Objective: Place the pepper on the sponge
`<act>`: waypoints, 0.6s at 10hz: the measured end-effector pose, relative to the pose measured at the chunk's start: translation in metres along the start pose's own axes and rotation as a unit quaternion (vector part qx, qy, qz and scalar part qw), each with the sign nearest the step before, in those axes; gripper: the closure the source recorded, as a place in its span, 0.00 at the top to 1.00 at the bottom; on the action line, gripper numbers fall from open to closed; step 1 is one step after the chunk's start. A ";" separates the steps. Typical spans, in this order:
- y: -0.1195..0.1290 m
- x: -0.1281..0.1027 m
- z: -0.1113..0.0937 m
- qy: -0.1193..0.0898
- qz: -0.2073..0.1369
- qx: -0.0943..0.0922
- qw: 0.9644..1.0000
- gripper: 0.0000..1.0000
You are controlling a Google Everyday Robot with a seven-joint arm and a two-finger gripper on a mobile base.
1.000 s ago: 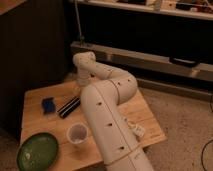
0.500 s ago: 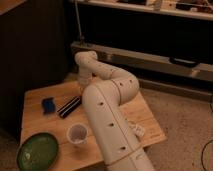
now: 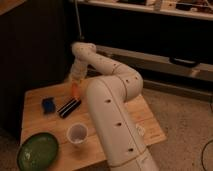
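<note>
Going left to right on the wooden surface (image 3: pixel 35 120): we are seeing a green plate (image 3: pixel 37 151) at the near left corner. The sponge (image 3: pixel 48 105), dark blue and squarish, is lying flat behind it with nothing on top. Next we are seeing a black striped bar (image 3: pixel 70 107) lying slantwise just right of the sponge, and a white cup (image 3: pixel 77 133) standing upright in front of the bar.

The pepper (image 3: pixel 75 91) is showing as a small orange shape by the far end of the bar, apart from the sponge and not on it. The gripper (image 3: pixel 76 82) is holding the pepper above the surface, at the end of the white arm (image 3: pixel 115 110) that is filling the right half. The gripper is closed on the pepper.

We are judging the pepper light, smooth and tapered, so likely to slip or roll. Gripping across its thicker middle looks safest. The sponge is probably soft and small, so the pepper needs laying centred.

We are counting one pepper, one sponge, one bar, one cup, one plate and one gripper
</note>
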 end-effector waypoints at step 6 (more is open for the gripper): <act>0.099 0.012 0.041 0.013 -0.086 -0.089 0.992 0.11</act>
